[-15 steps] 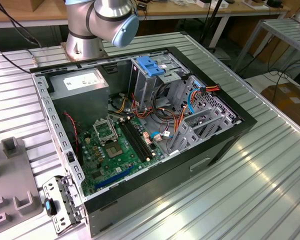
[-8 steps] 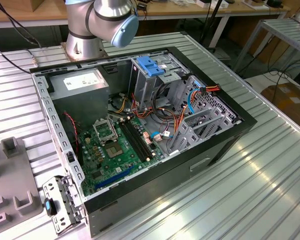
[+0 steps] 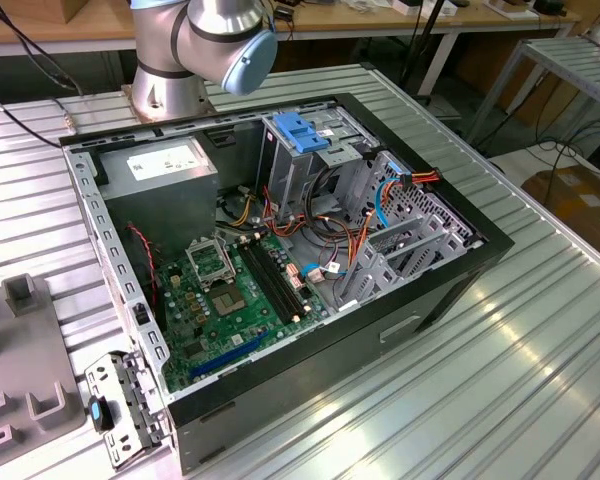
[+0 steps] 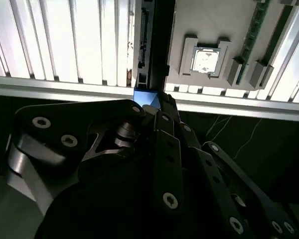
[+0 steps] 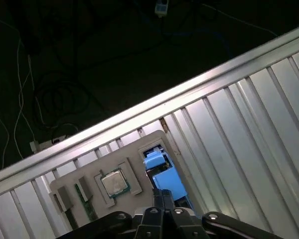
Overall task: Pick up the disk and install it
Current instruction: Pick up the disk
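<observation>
The slim silver metal disk (image 4: 142,45), blue-framed, sits edge-up in the grey fixture tray (image 4: 209,20). Its long axis follows the ribbed metal table (image 4: 65,40), and its blue end meets the black gripper (image 4: 157,107). Whether the gripper clamps it cannot be told.

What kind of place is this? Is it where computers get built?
Probably a robot lab or workshop: an open computer case sits on a ribbed metal table, a robot arm stands by it, and wooden workbenches with cables line the back.
</observation>
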Robot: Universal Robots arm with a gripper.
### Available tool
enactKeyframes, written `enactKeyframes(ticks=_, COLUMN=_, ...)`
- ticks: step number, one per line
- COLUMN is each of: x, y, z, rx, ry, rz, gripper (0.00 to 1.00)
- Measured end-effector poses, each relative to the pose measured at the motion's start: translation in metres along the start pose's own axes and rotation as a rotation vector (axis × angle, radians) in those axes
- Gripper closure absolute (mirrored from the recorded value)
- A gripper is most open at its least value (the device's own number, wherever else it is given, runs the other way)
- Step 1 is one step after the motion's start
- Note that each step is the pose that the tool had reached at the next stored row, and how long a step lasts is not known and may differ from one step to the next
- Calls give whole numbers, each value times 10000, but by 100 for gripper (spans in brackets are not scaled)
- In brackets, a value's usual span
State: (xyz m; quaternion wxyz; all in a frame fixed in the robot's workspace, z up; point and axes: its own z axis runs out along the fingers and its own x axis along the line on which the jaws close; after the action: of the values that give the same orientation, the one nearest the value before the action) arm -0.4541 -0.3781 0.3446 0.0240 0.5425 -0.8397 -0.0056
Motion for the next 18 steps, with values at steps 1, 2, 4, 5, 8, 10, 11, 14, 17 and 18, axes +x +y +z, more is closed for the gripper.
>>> enactKeyframes(ticks=1, x=0, y=0, z=1, rx=9, ry=7, rz=-204, gripper=89)
enactKeyframes(ticks=2, x=0, y=-1, z=2, rx=18, ry=15, rz=-471, gripper=89)
enactKeyframes(ticks=4, x=0, y=-1, z=4, rx=33, ry=29, rz=-904, gripper=77)
enactKeyframes(ticks=5, x=0, y=-1, z=5, rx=42, ry=38, rz=-1154, gripper=71)
enactKeyframes(ticks=8, x=-1, y=-1, z=9, rx=58, ry=58, rz=-1672, gripper=58)
enactKeyframes(ticks=10, x=-2, y=-1, z=15, rx=63, ry=62, rz=-1806, gripper=58)
enactKeyframes(ticks=11, x=-7, y=2, z=18, rx=68, ry=62, rz=-1872, gripper=58)
enactKeyframes(ticks=14, x=-15, y=5, z=19, rx=76, ry=67, rz=-2077, gripper=58)
enactKeyframes(ticks=17, x=-24, y=10, z=21, rx=186, ry=35, rz=-2370, gripper=51)
enactKeyframes(ticks=18, x=-25, y=13, z=24, rx=258, ry=13, rz=-2392, gripper=51)
